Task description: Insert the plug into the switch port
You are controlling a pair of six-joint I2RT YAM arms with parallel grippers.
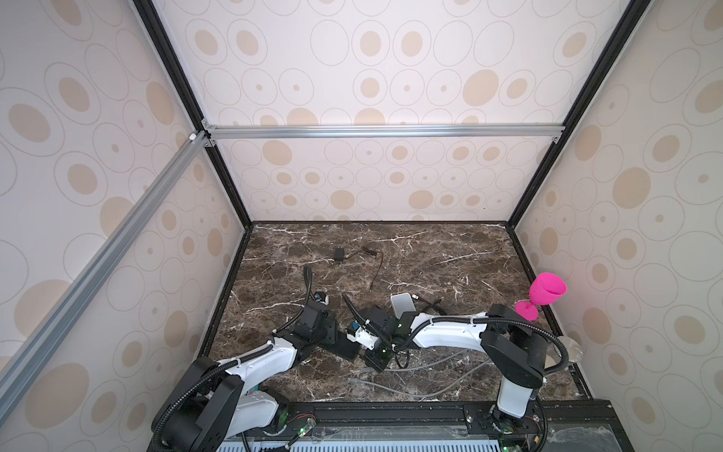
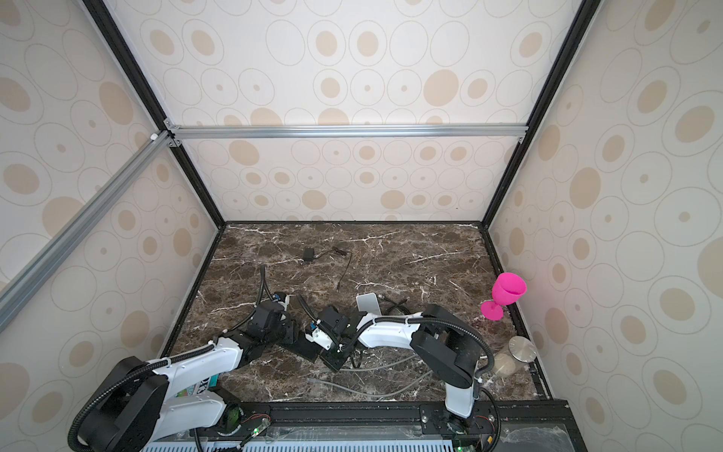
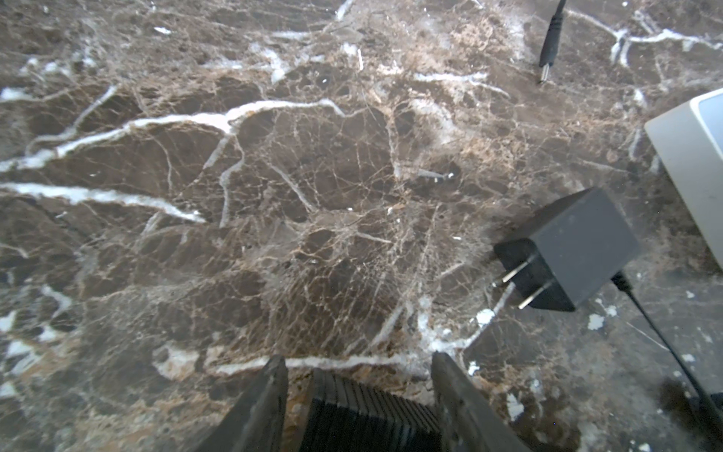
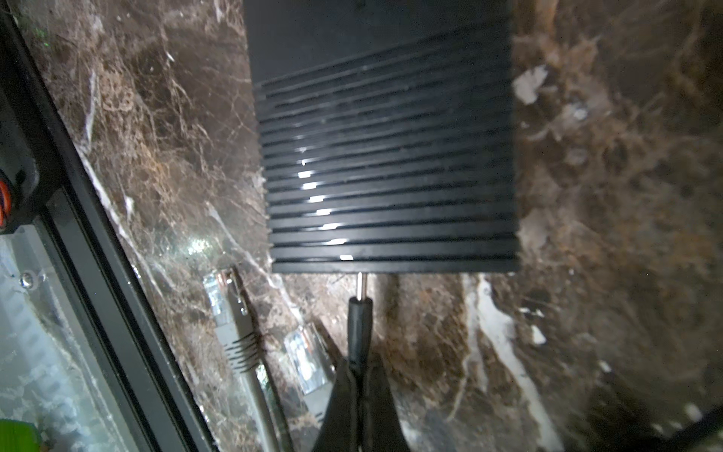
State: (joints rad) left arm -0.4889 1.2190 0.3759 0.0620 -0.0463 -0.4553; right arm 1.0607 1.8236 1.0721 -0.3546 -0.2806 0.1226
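A: Where's the plug [image 4: 359, 313]?
B: Pinched in the right gripper [image 4: 358, 368], jaws clamped tight on its cord end, metal tip touching the edge of the black ribbed switch [image 4: 387, 164].
A: And the left gripper [image 3: 358, 375]?
B: Its jaws stand partly apart astride the switch's other end; whether they touch it I can't tell. A black power adapter [image 3: 567, 250] lies near the switch.

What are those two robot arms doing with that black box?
The left gripper holds the ridged black switch steady between its fingers. The right gripper pinches a thin black plug, its metal tip at the switch's edge, not pushed fully in. Loose grey cables lie on the marble table.
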